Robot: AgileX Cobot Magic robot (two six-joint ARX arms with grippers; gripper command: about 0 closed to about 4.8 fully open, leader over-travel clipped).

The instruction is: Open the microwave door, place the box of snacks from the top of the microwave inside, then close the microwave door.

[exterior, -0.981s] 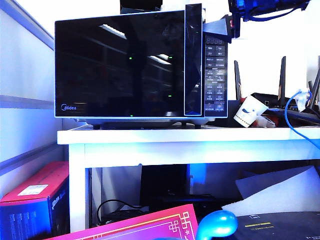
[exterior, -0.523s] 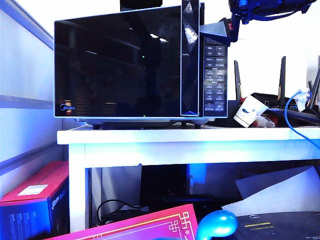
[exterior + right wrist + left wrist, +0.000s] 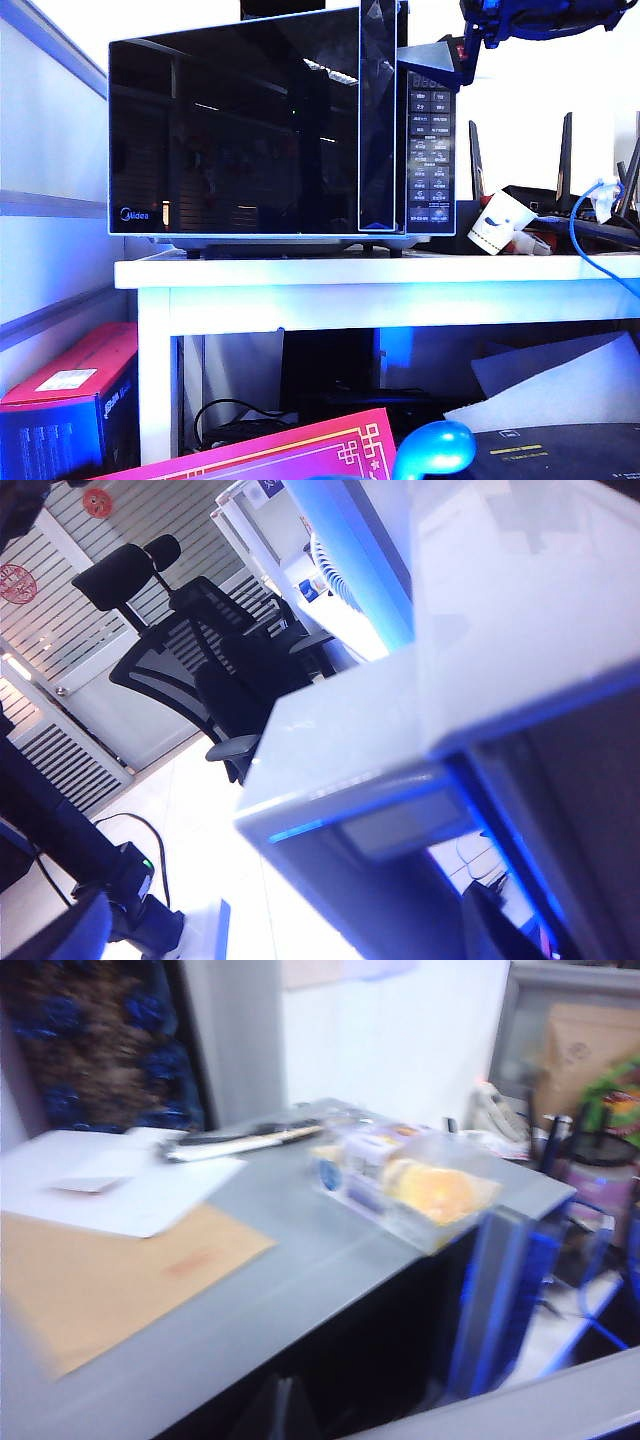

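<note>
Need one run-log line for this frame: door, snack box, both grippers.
glossy black microwave door: slightly ajar | whitish clear snack box: on microwave top | right gripper: near door's handle edge, open | left gripper: unseen

Door (image 3: 235,125) ajar (handle edge), cavity blocked

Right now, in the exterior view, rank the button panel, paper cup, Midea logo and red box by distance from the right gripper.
The right gripper is at the door's top right corner.
1. Button panel, just below it.
2. Paper cup, lower right, on the table.
3. Midea logo, at the door's lower left.
4. Red box, far lower left.
</note>
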